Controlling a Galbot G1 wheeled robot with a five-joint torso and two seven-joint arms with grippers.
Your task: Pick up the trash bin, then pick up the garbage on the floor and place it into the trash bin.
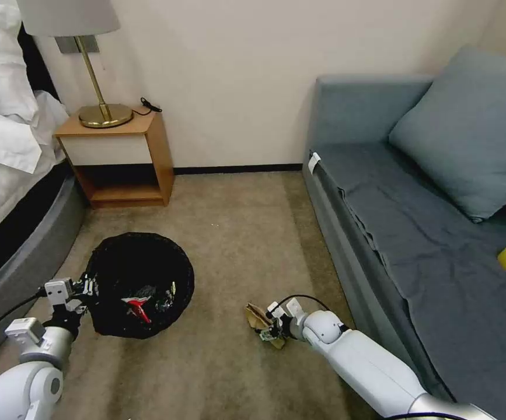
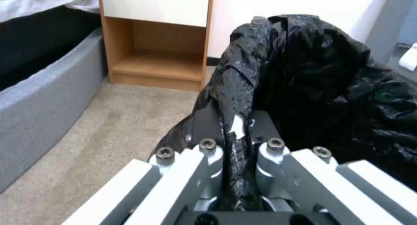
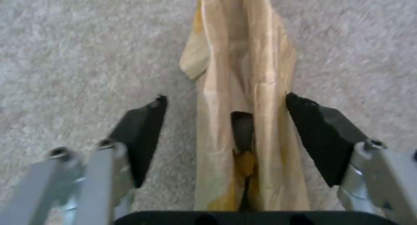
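Over on the robot's left, the left gripper [image 1: 87, 287] has the trash bin [image 1: 139, 284] by its near rim, the fingers pinched tight on a fold of the black bag and the mesh edge. In the left wrist view the two pads [image 2: 203, 120] press together with the liner squeezed between them. The bin hangs tilted beside the bed [image 1: 13, 245], its mouth turned up toward the head camera, and a red-and-white packet [image 1: 138, 307] lies inside with other bits I can't make out.

Moving across the carpet [image 1: 235, 245], the crumpled tan paper [image 1: 258, 318] lies on the floor just in front of the sofa [image 1: 381, 192].

The right gripper [image 1: 271, 329] is down at it, jaws spread wide. From the right wrist camera the paper [image 3: 243, 97] runs lengthwise straight out from the palm, between the two black fingertips [image 3: 145, 133], one on each long edge and neither touching yet. So the paper's long axis lies along the claw's reach and its narrow width sits across the closing line, which looks to me like what the grasp depends on. The right arm is plainly the nearer one; the bin sits off to its left, near.
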